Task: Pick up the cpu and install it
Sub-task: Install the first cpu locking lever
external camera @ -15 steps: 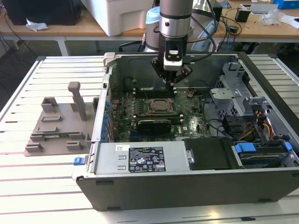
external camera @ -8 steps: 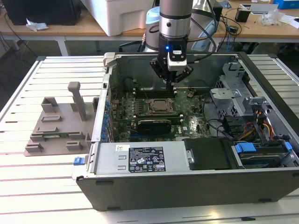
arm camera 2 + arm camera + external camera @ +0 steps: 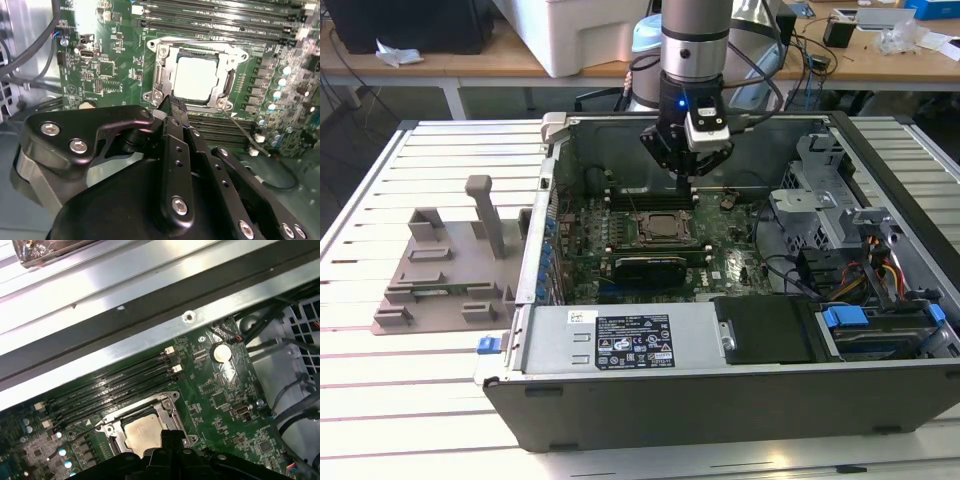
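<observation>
Slatted table (image 3: pixel 380 420): computer case (image 3: pixel 720 390), grey fixture (image 3: pixel 445 270)

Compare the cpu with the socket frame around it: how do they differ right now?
In the second wrist view the cpu is a pale, silvery flat square, while the socket frame is a metal border of bars and corner screws with an open middle. The cpu lies inside; the frame surrounds it. The gripper sits over the frame's edge, not the cpu's middle. Both lie flat on the green motherboard.
</observation>
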Tool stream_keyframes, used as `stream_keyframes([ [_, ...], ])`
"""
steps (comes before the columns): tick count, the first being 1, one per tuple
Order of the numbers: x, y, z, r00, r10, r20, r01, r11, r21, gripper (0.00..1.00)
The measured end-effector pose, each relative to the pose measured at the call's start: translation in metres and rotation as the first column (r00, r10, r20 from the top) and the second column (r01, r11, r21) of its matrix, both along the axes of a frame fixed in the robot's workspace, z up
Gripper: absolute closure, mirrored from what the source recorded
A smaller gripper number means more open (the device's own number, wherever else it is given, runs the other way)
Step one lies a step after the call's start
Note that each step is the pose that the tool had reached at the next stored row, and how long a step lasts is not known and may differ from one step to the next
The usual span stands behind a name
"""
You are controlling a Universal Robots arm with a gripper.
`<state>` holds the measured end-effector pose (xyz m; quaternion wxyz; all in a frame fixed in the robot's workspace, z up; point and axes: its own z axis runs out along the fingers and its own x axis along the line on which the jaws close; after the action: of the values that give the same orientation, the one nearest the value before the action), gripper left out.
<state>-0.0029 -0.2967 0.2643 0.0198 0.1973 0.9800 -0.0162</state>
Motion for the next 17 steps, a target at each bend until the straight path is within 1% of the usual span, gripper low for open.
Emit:
stream_keyframes([
  [3, 0.0, 0.0, 0.0, 0.9992, 0.04, 0.0, -0.04, 0.9992, 0.0001, 0.89],
  [4, 0.0, 0.0, 0.0, 0.9975, 0.07, 0.0, -0.07, 0.9975, 0.0, 0.89],
  [6, 0.0, 0.0, 0.0, 0.9956, 0.093, 0.0, -0.093, 0.9956, 0.0, 0.89],
  [9, 0.0, 0.0, 0.0, 0.9882, 0.153, 0.0, -0.153, 0.9882, 0.0001, 0.89],
  [13, 0.0, 0.0, 0.0, 0.9802, 0.198, 0.0, -0.198, 0.9802, 0.0, 0.89],
  [14, 0.0, 0.0, 0.0, 0.9751, 0.222, 0.0, -0.222, 0.9751, 0.0, 0.89],
  [16, 0.0, 0.0, 0.0, 0.9705, 0.241, 0.0, -0.241, 0.9705, 0.0001, 0.89],
  [17, 0.0, 0.0, 0.0, 0.9666, 0.256, 0.0, -0.256, 0.9666, 0.0, 0.89],
])
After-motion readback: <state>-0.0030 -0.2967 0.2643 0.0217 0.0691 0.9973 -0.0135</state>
